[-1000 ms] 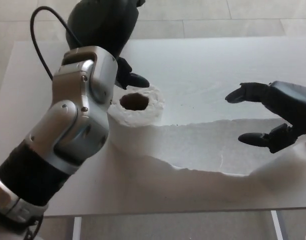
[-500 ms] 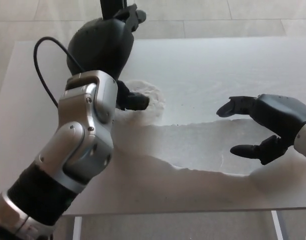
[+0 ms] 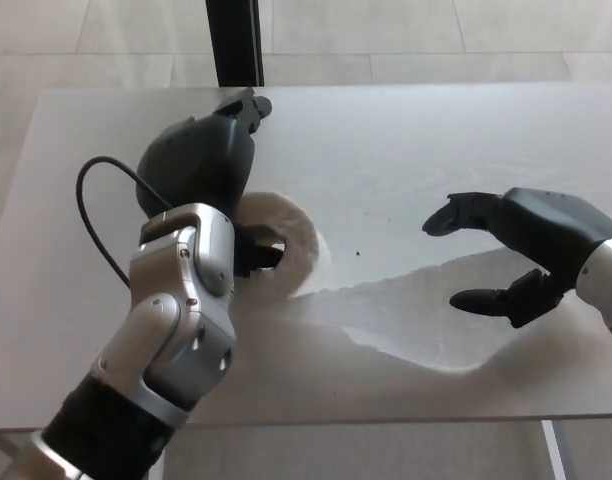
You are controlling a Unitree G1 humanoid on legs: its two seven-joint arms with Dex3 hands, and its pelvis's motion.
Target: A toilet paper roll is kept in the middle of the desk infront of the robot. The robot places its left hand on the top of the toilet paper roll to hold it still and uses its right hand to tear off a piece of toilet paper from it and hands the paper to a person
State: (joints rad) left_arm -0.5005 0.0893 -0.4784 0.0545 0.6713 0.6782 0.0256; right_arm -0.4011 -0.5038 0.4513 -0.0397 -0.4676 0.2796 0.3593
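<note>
- Mid-desk, just left of centre: toilet paper roll [image 3: 286, 240] stands on end, its core hole half hidden under my left hand [image 3: 201, 165].
- Change over the last second: my left hand has come down from above the roll to rest over its near-left top; one dark finger [image 3: 258, 252] now reaches into or across the core. Whether the palm actually presses on the roll I cannot tell.
- Left hand is draped over the roll rather than clenched; it covers only the left edge of the top and grips nothing.
- My right hand [image 3: 506, 250] has drifted slightly inward and hovers above the paper tail [image 3: 406, 315], thumb and fingers spread, nothing between them.
- Judgement: the bracing step looks nearly complete; the pinch and tear are not yet done.
- Materials: paper tail is thin, soft, matte white, with a ragged upper edge and a wavy lower edge, lying flat and unrolled to the right. It should tear readily once the roll is held.
- Desk [image 3: 436, 140] is pale, smooth and slightly glossy, so the roll may slide if unbraced.
- Both hands are hard black shells; my left forearm is brushed metal with a looping black cable [image 3: 91, 215].
</note>
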